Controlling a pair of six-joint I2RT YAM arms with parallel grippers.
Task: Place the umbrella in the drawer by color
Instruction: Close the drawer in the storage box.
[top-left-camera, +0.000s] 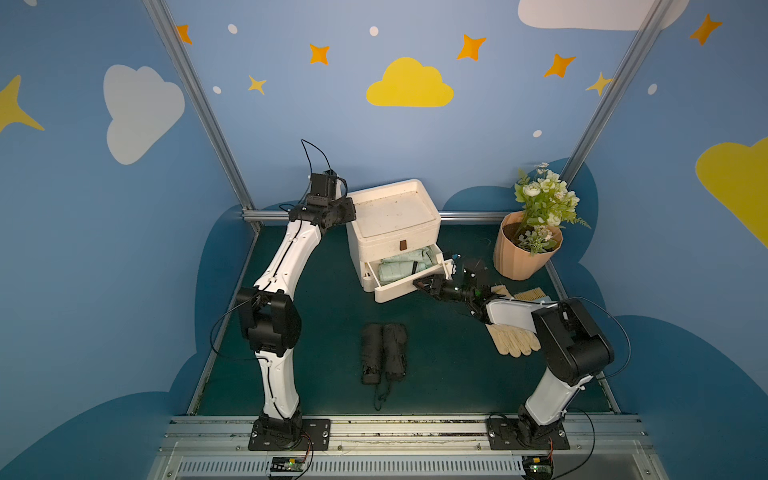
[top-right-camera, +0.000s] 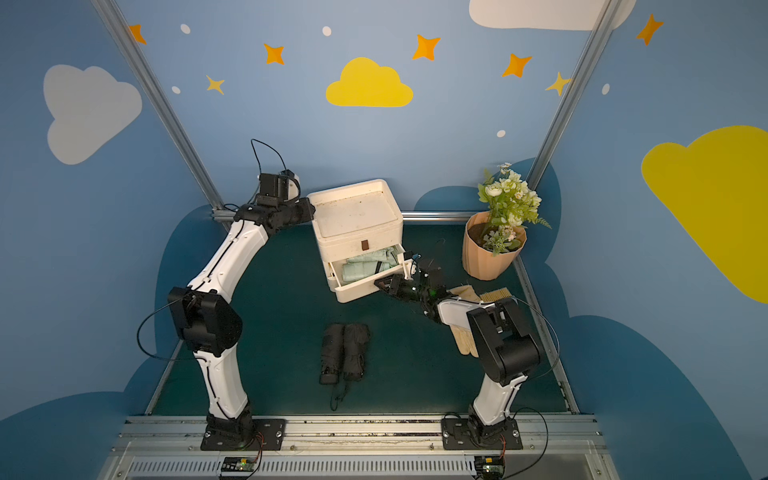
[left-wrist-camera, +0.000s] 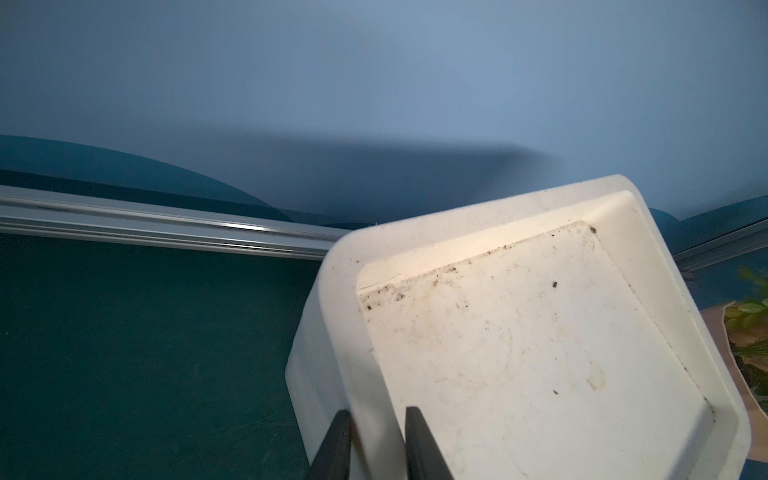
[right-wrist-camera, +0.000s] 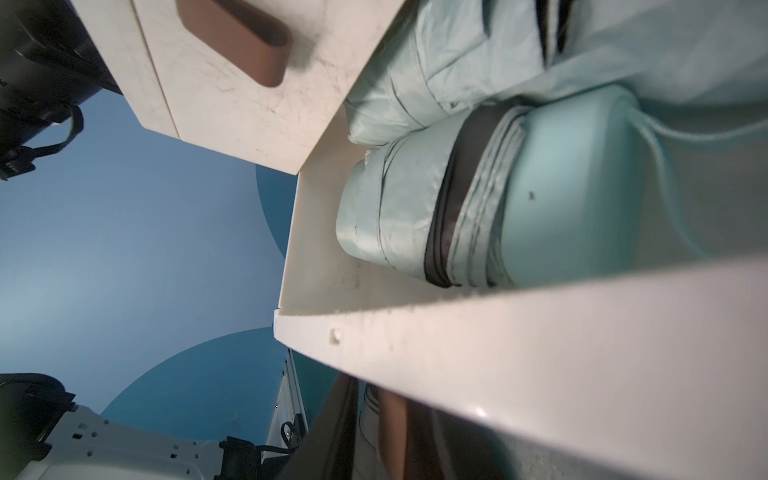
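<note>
Black umbrellas (top-left-camera: 383, 353) lie near. Closing the mint-filled drawer (top-left-camera: 397, 293) seems in hand: cabinet (top-left-camera: 392, 216) clamped by left pincer (left-wrist-camera: 377, 411), right pincer's (top-left-camera: 422, 286) gap small; a straight push is needed.

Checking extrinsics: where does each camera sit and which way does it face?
Top views: stereo head high over the arms' bases, looking down and forward at the green mat; left arm and right arm show whole.
Left wrist: beside the cabinet, looking across its top toward the back wall; only its jaws show, straddling the rim.
Right wrist: at the open drawer, looking in at the mint umbrellas; left arm at the edges.
Shared: all four see the cabinet; top views nearly match.
</note>
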